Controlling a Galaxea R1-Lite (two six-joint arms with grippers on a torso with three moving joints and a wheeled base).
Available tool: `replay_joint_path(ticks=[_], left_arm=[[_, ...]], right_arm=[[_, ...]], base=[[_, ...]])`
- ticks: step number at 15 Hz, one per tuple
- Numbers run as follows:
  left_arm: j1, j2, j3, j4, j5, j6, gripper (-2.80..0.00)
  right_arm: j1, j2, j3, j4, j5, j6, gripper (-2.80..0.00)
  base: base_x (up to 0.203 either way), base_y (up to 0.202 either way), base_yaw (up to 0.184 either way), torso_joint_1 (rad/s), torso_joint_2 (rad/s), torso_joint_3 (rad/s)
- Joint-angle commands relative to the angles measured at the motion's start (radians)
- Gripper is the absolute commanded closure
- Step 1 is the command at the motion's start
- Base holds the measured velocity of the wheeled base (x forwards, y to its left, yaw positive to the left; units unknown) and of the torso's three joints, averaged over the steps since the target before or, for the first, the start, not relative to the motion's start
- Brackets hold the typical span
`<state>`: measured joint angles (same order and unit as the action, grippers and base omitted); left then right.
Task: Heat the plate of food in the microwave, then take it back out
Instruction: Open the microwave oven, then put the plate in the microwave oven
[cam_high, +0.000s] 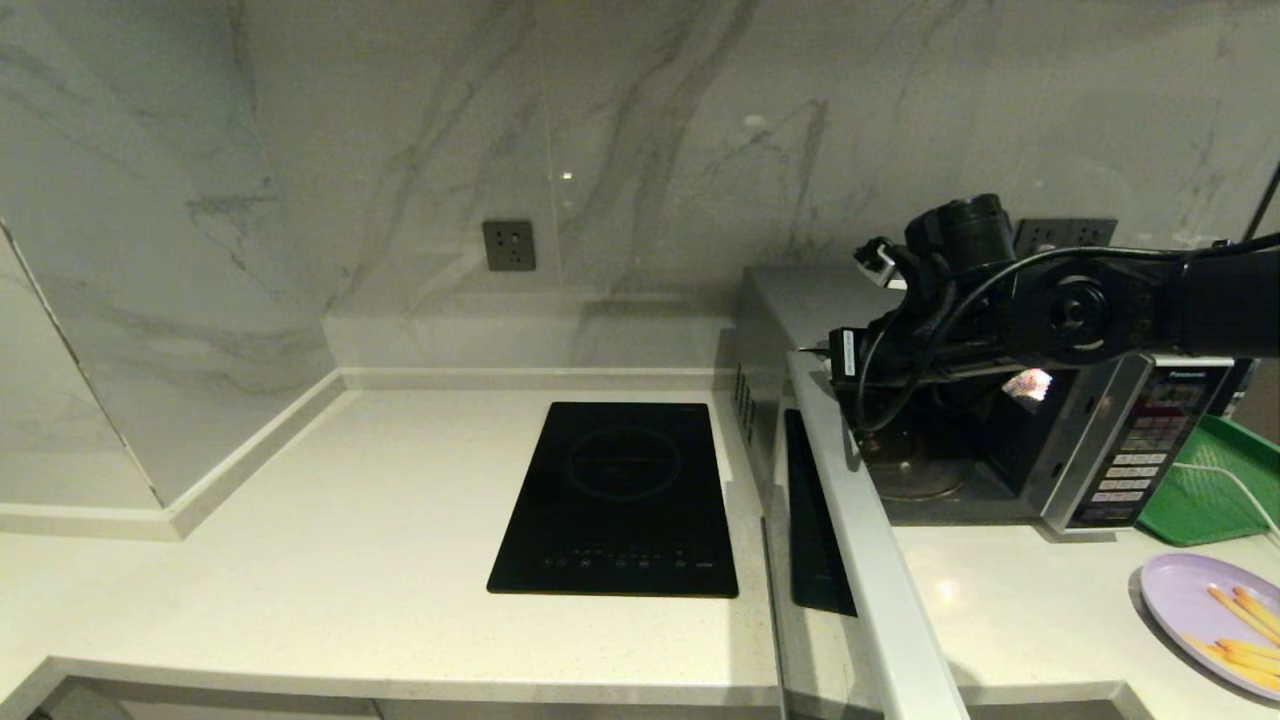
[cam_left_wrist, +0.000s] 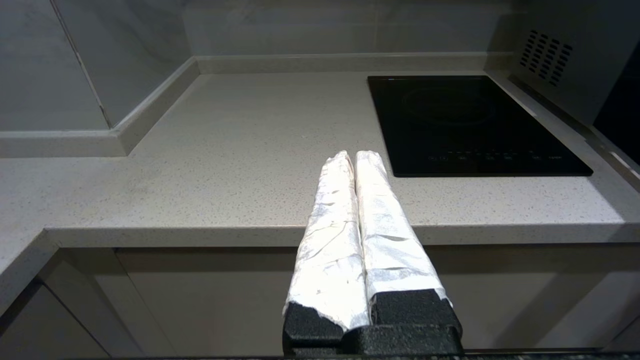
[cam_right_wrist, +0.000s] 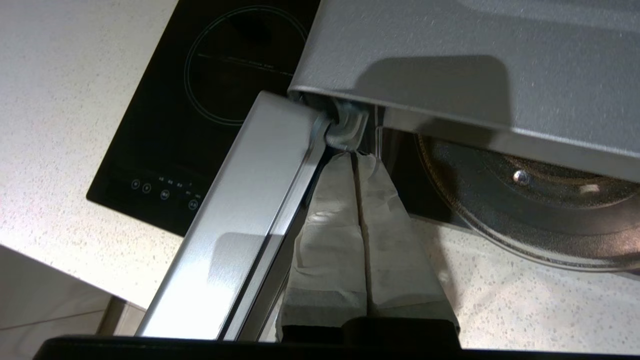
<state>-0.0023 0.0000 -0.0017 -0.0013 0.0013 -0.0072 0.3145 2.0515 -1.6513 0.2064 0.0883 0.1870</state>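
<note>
Nearest the head camera, at the bench's (cam_high: 300, 500) front right corner, sits the plate of food (cam_high: 1200, 600), pale lavender with thin yellow-orange sticks on it, partly cut off by the frame edge, so the sticks cannot be counted fully. It lies outside the microwave (cam_high: 1140, 450), well clear of the cavity, so heating has not begun. One step looks done: the microwave door (cam_high: 850, 530) stands swung wide open toward the front, and the glass turntable (cam_right_wrist: 525, 200) inside is bare. The right hand (cam_right_wrist: 356, 160), its two wrapped fingers pressed together and holding nothing, sits at the door's hinge side, inside the gap between door and cavity, probably finishing the push that opens it. The left hand (cam_left_wrist: 356, 165) is parked off the bench's front edge, likewise closed and empty. Left to do, as I judge it: carry the plate in, shut the door, run the oven, reopen, and bring the plate back out. Counted: one plate, one microwave, one black hob (cam_high: 620, 500), one green tray (cam_high: 1210, 480), two hands.
</note>
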Motion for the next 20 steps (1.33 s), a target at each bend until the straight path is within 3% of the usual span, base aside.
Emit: replay_joint_path(ticks=[1, 11, 16, 20], left_arm=[[0.000, 0.000, 0.000, 0.000, 0.000, 0.000, 0.00], [0.000, 0.000, 0.000, 0.001, 0.000, 0.000, 0.00], [-0.001, 0.000, 0.000, 0.000, 0.000, 0.000, 0.00], [0.000, 0.000, 0.000, 0.000, 0.000, 0.000, 0.00]], right_arm=[[0.001, 0.037, -0.018, 0.004, -0.001, 0.002, 0.00], [0.000, -0.002, -0.029, 0.005, -0.002, 0.023, 0.00], [-0.036, -0.154, 0.171, 0.005, -0.072, 0.022, 0.00], [-0.089, -0.327, 0.305, 0.004, -0.082, 0.020, 0.00]], base=[[0.000, 0.000, 0.000, 0.000, 0.00, 0.000], [0.000, 0.000, 0.000, 0.000, 0.00, 0.000], [0.000, 0.000, 0.000, 0.000, 0.00, 0.000], [0.000, 0.000, 0.000, 0.000, 0.00, 0.000]])
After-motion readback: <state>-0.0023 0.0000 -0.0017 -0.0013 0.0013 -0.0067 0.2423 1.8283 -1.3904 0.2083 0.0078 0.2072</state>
